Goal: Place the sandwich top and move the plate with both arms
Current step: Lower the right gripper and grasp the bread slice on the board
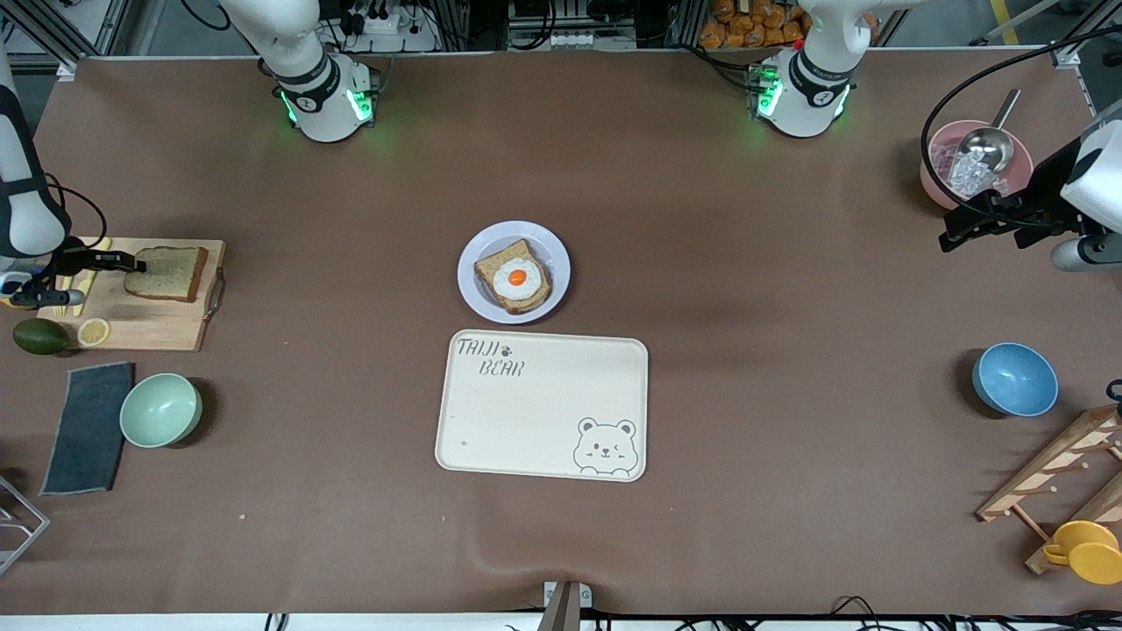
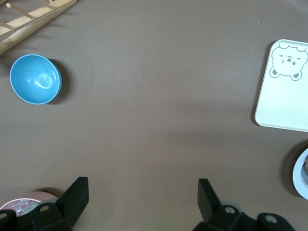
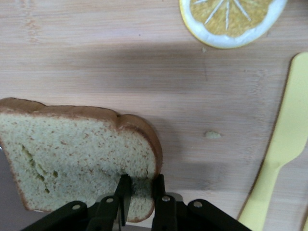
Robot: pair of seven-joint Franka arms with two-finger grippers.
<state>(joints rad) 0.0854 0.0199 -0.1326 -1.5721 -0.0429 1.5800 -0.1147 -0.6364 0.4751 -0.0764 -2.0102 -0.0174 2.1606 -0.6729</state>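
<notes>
The sandwich top, a speckled brown bread slice, is on the wooden cutting board at the right arm's end of the table. My right gripper is closing on the slice's edge; the right wrist view shows its fingers around a corner of the slice. The lavender-white plate sits mid-table and bears a bread slice with a fried egg. My left gripper is open and empty over bare table near the pink bowl; the left wrist view shows its jaws wide apart and the plate's rim.
The cream bear-print tray lies just nearer the front camera than the plate. A lemon slice, avocado, green bowl and grey cloth are by the board. A pink bowl, blue bowl and wooden rack are at the left arm's end.
</notes>
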